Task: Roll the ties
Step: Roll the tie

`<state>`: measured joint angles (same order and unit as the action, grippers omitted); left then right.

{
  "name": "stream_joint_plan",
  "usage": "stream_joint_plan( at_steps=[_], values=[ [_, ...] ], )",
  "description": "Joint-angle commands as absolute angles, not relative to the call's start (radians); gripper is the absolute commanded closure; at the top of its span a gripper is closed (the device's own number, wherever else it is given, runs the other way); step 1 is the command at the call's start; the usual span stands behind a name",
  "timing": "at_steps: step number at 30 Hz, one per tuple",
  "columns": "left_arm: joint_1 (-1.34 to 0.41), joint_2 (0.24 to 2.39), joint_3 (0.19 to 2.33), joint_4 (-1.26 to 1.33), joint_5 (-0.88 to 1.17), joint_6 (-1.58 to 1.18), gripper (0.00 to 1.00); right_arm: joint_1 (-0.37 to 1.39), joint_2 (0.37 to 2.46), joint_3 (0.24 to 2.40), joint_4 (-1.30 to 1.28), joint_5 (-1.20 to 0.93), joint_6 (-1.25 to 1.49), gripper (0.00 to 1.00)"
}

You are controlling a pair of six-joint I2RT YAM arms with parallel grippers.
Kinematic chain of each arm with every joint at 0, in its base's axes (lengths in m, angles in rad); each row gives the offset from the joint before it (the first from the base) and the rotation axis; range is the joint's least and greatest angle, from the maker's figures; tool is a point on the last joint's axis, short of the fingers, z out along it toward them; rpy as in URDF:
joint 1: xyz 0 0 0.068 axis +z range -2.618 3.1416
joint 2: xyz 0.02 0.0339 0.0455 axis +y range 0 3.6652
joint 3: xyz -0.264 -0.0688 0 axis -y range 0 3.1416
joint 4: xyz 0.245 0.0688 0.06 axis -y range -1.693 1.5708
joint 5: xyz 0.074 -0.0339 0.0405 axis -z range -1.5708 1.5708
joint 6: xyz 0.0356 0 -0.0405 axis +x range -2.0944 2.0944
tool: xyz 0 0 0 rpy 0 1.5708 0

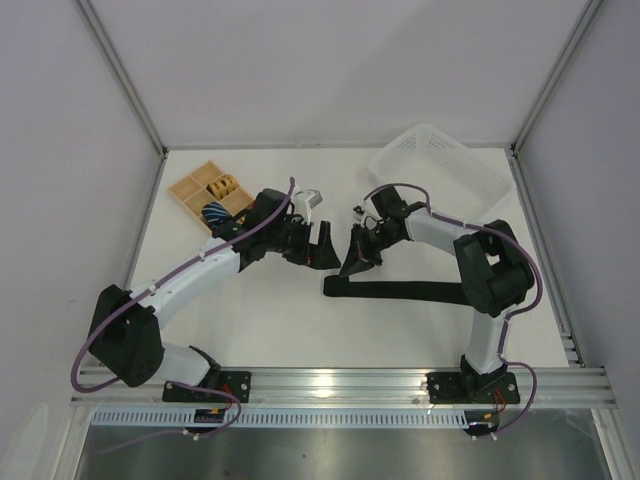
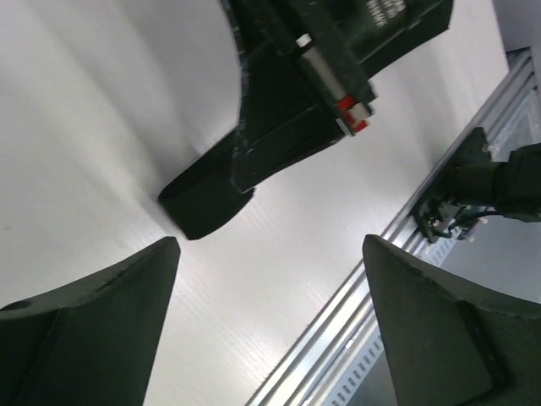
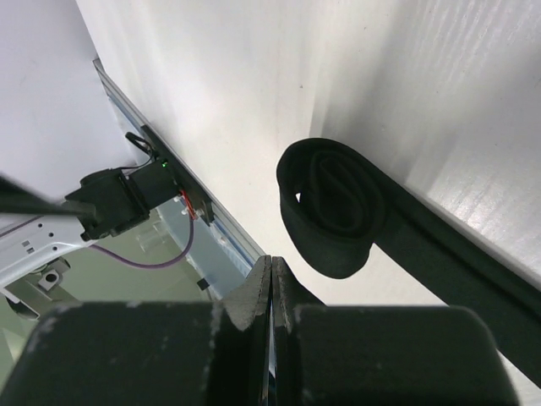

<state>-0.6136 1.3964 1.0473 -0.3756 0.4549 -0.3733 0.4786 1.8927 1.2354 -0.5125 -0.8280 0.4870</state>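
Just under the right gripper (image 3: 270, 264), pinched shut on nothing, the black tie (image 3: 330, 211) lies with 1 end loosely coiled. Beside it the left gripper (image 2: 270, 244) gapes empty. Rolling looks barely begun; the next move calls for a grip on that coiled end.

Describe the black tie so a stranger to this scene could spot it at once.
On the white table, look at the middle, nearer than the white basket. The tie is a long flat black strip with one end rolled into a loose coil. The rolls in the wooden tray are yellow and blue.
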Motion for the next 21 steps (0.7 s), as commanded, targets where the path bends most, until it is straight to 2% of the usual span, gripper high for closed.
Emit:
stream_joint_plan(
  at_steps=[1, 12, 21],
  values=[
    [-0.562, 1.359, 1.019, -0.397, 0.460, -0.254, 0.01, 0.492, 1.917, 1.270, -0.489, -0.862, 0.508, 0.98],
    [-0.569, 1.453, 1.066, -0.378, 0.367, -0.049, 0.00, 0.489, 1.965, 1.246, -0.543, -0.808, 0.428, 0.99],
    [-0.710, 1.508, 1.046, -0.334, 0.370, 0.184, 0.00, 0.474, 1.991, 1.239, -0.571, -0.775, 0.380, 0.99]
  ],
)
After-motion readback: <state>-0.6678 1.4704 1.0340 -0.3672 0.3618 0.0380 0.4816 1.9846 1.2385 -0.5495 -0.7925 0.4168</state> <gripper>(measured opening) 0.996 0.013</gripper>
